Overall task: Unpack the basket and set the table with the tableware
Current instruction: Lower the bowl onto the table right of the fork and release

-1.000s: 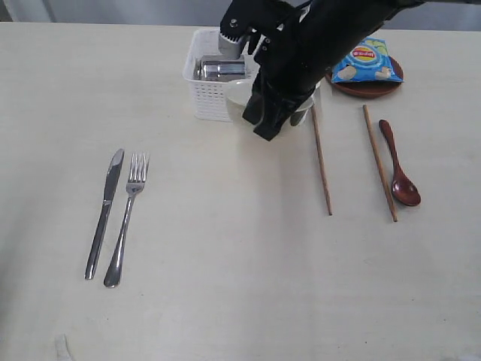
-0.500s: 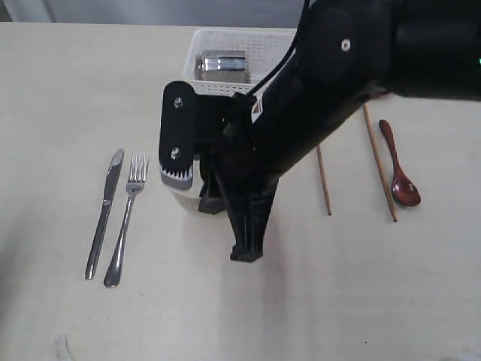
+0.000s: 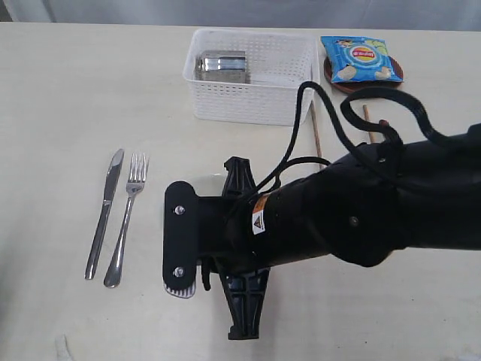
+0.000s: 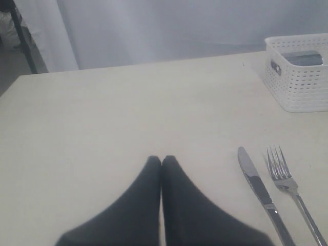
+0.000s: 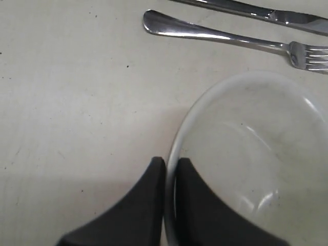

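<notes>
My left tool [image 4: 162, 160] is clenched on nothing, off to the side of the knife [image 3: 103, 214] and the fork [image 3: 125, 218]. A second ago my right tool [image 5: 171, 164] was up at the basket [image 3: 248, 105]; now it pinches the rim of the white bowl [image 5: 256, 154] low over the desk [image 3: 60, 98], just right of the fork, though I cannot tell whether the bowl has touched down. Back and right of the fork, the basket holds only the steel cup [image 3: 222, 64], so I judge that comes out next.
</notes>
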Controlling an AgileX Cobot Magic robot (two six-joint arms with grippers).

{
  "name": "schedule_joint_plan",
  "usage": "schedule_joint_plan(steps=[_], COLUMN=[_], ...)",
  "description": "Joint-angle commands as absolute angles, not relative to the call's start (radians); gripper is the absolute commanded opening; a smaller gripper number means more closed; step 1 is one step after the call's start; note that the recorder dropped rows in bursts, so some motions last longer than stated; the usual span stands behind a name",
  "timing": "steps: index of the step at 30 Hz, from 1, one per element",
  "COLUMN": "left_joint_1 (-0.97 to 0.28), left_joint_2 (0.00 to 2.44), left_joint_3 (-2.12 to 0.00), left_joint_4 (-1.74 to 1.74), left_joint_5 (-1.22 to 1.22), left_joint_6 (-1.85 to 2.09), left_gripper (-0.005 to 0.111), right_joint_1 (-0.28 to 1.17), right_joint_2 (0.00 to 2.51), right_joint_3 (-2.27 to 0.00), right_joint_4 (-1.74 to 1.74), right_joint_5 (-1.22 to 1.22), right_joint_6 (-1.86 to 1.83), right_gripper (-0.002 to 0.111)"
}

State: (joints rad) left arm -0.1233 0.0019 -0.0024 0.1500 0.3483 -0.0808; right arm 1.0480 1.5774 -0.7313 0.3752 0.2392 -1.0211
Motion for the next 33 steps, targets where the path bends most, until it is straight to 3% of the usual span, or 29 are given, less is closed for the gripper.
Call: schedule_joint_plan(steps=[1,23,33], left_joint_1=[-0.128,-0.128,-0.128], left_joint_2=[0.000,0.000,0.000], left_joint_3=[0.000,0.000,0.000], left_joint_4=[0.148,0.148,0.148], left_joint_5=[0.348,0.348,0.348], left_joint_6=[-0.083,-0.083,-0.083], left_gripper=[0.000,0.000,0.000], right_joint_1=[1.050,1.050,1.048], right_joint_2=[1.595,1.631,1.659], right_joint_3=[-0.731,-0.731,-0.733], right_joint_4=[0.368,0.419,0.414], right_joint_5=[0.233,0.285,0.177], right_joint_6=[-1.009,-1.001,-1.011], right_gripper=[-0.001,0.000,0.000])
